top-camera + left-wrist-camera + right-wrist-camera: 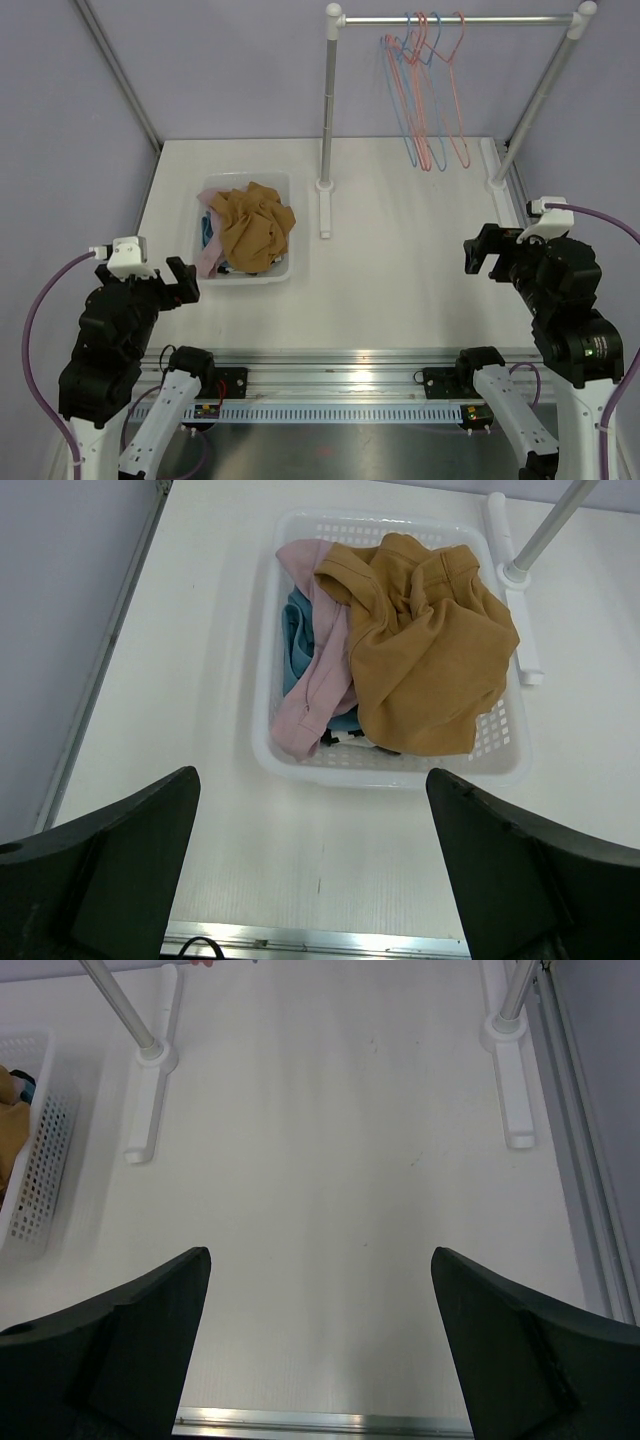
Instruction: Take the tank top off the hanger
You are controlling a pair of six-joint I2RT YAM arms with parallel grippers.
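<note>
The left arm is bent up at the near left corner. Its left claw (184,281) hangs above the table (400,290), spread wide and holding nothing, pointing at the white basket (247,179) just beside it. A brown cloth (256,228), a pink cloth (208,258) and a blue cloth (205,229) lie piled in the basket. I cannot tell which one is the tank top. Pink and blue hangers (431,100) hang on the rail (480,19) at the far right. The right arm is bent up at the near right. Its right claw (483,254) is spread wide too, holding nothing.
</note>
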